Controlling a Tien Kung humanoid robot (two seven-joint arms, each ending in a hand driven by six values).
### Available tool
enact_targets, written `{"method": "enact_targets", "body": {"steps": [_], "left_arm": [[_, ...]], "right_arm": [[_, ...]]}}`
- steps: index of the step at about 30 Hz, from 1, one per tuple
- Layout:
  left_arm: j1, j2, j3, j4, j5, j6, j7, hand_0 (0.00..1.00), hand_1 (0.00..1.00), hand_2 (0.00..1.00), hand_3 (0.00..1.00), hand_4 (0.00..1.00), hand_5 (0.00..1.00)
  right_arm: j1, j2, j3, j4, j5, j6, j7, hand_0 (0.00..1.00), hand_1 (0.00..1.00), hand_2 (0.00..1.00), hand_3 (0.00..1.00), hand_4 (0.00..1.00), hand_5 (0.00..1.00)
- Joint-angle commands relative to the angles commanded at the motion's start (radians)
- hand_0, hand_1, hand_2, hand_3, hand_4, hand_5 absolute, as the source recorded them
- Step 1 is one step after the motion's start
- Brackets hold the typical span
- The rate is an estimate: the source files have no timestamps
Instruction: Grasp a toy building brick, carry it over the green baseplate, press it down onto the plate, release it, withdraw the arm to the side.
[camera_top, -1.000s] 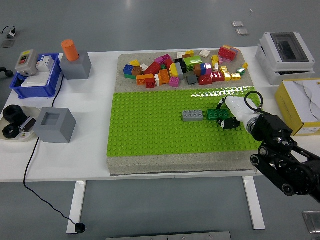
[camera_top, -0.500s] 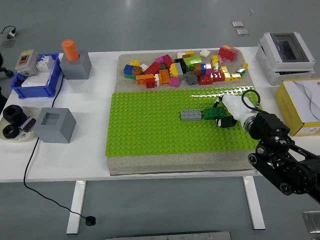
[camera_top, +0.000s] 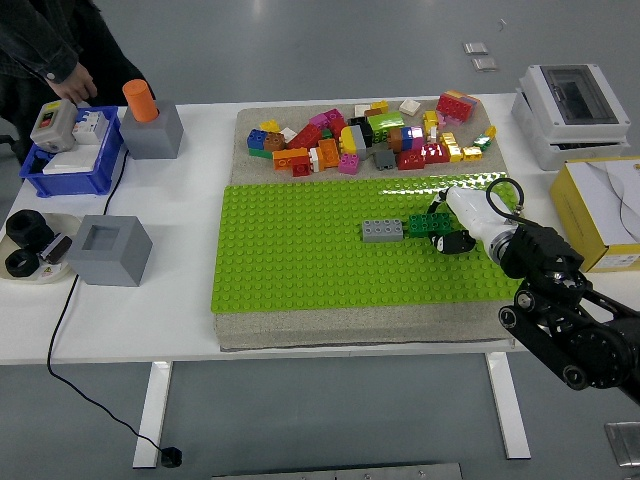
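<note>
Right hand (camera_top: 452, 228) reached in from the right, over the green plate (camera_top: 300, 260). Its fingers (camera_top: 440, 242) were curled around a dark green brick (camera_top: 421, 226), which sat on the plate, end to end with a grey brick (camera_top: 384, 230) on its left. Whether the two touched, could not tell. Whether the studs had fully seated was also not visible from the head view.

Left arm not seen.

Loose bricks (camera_top: 370, 135) lay heaped on the mat beyond the plate's far edge. A person's hand (camera_top: 72, 82) was at the far left of the desk (camera_top: 180, 330), over the blue bin (camera_top: 60, 165), well apart from the plate.

Handling, by judgement: the brick looked like hard moulded plastic, so light, stiff and not fragile, with smooth glossy sides that could slip under a loose pinch. Best hold seemed to be across the two long sides, leaving the top free to be pushed. Pressing should be straight down; a tilted push would likely jam one edge and leave the other proud.
</note>
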Motion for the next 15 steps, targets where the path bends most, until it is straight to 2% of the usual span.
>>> {"method": "enact_targets", "body": {"steps": [15], "left_arm": [[-0.001,0.001,-0.001,0.0,0.004,-0.001,0.001,0.656,0.643,0.649,0.668,0.71,0.209]], "right_arm": [[0.019,0.017,-0.014,-0.044,0.014,-0.009,0.013,0.772,0.786,0.817,0.559,0.61,0.152]]}}
